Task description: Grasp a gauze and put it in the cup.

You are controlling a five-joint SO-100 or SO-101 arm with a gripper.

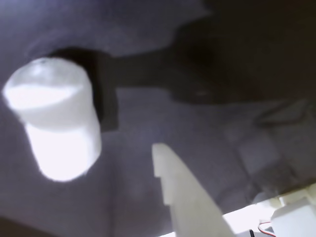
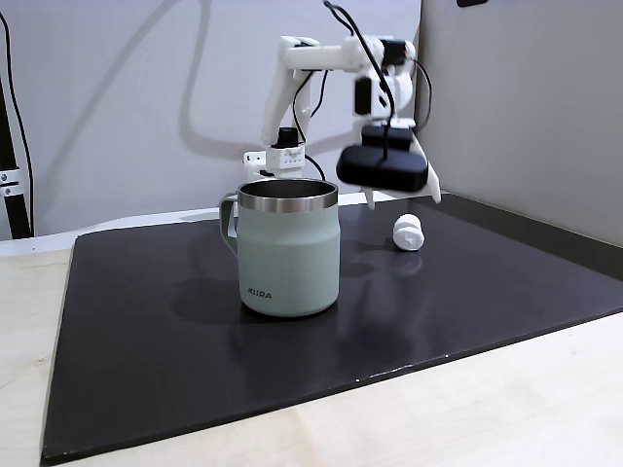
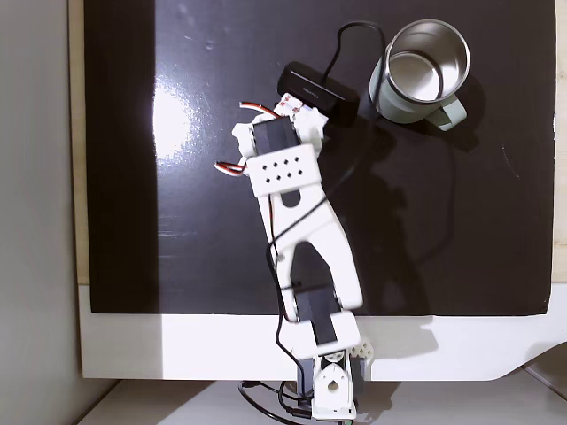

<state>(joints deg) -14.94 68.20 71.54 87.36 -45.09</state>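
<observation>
Pincer hangs above gauze — empty.

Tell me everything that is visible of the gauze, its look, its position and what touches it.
The gauze is a small white roll of soft-looking fabric, a short cylinder, far smaller than the cup. It lies on its side on the black mat, to the right of the cup in a fixed view and apart from it. In the wrist view it looks bright and blurred. Only the mat touches it; the tool hangs just above it, not gripping it.
</observation>
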